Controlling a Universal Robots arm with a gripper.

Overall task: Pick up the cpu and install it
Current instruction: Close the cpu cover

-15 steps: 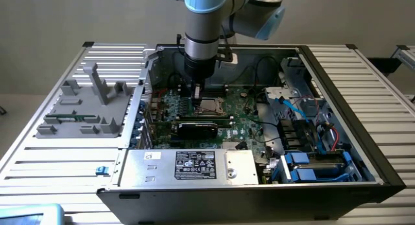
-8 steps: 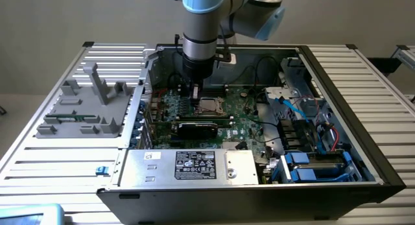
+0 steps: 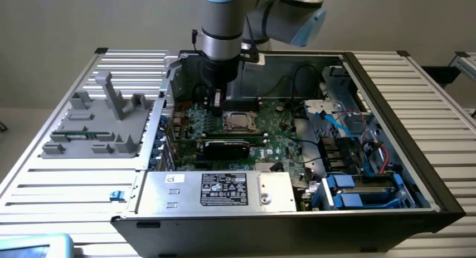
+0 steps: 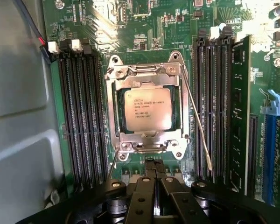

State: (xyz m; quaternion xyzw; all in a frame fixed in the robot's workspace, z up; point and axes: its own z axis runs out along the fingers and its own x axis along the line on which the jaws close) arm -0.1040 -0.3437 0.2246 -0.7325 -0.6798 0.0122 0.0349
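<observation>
well, the job looked close to finished: the cpu [image 4: 148, 109] lay flat and square inside the socket [image 4: 113, 116] on the green board [image 4: 144, 28], silver top up, with the metal frame sitting round its edges. the thin wire lever [image 4: 196, 123] beside the socket ran at a slant and seemed to me not hooked down, though i couldn't be sure of that. so the placing appeared done, and the locking perhaps not.

the gripper [image 4: 154, 169] hung low inside the open computer case [image 3: 416, 174], just short of the socket's near edge, with the cpu a little way ahead of its tips. its fingers were drawn together, nothing between them, and it touched neither the cpu nor the frame. rows of black memory slots [image 4: 79, 121] ran along both sides of the socket.
</observation>
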